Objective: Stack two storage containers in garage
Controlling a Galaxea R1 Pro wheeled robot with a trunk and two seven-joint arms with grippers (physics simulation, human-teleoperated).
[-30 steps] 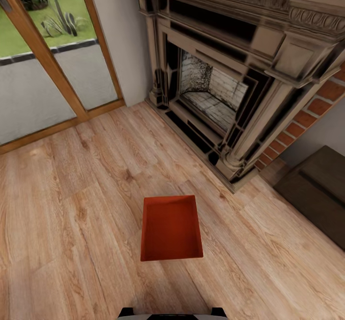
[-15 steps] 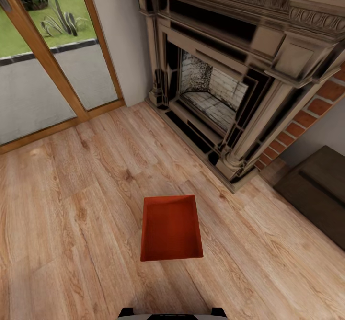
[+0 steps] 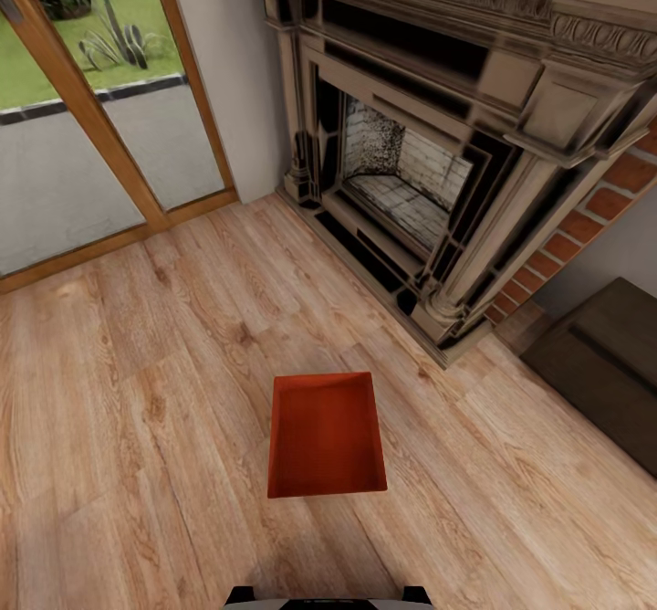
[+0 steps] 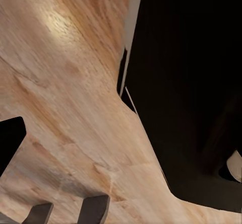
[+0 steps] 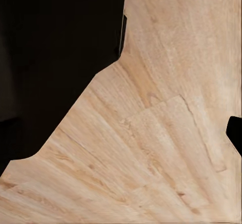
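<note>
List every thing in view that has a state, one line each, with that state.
Red-orange rectangular storage container: upright, open-topped, nothing inside, resting on the light wood-plank floor, not gripped.
Dark carved fireplace: unlit, firebox bare.
Wood-framed glass door: shut.
Dark low bench: nothing on the part that shows.
Left gripper: two dark fingertips apart above the floor, holding nothing.

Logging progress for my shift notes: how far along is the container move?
Nothing looks done: one storage container sits empty on the wood-plank floor by the fireplace, ungripped. Nothing is in hand. Left: carry both to the garage and stack them.
</note>
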